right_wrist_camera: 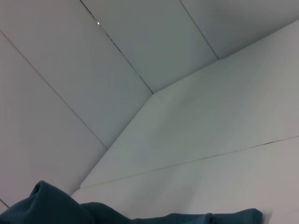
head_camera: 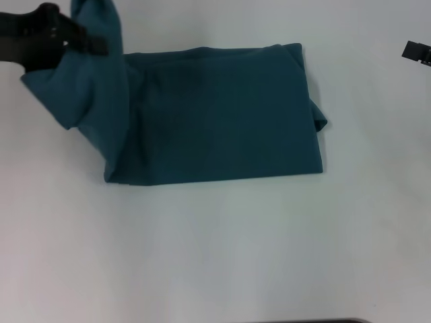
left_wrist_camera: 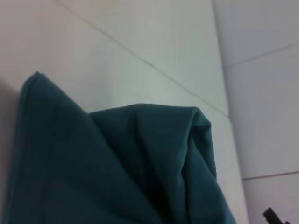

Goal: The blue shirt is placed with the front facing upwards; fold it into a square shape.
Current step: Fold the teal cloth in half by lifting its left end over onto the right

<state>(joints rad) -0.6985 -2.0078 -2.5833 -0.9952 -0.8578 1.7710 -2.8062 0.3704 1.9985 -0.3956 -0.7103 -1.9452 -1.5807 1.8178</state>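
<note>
Left gripper (head_camera: 101,46): at ten o'clock, pinching the raised left end of the dark teal-blue cotton shirt (head_camera: 222,114).
Right gripper (head_camera: 417,51): two o'clock edge, idle; opening unclear.
Shirt: flat rectangle mid white bench (head_camera: 215,256).
Progress: narrowed already; final crosswise fold remains.

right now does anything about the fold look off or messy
Mostly neat: the blue shirt lies folded into a rectangle. Its left end is lifted off the table by the left gripper, so it isn't square yet. A bunched bit of fabric pokes out past the right edge. The right gripper sits apart, idle.
</note>
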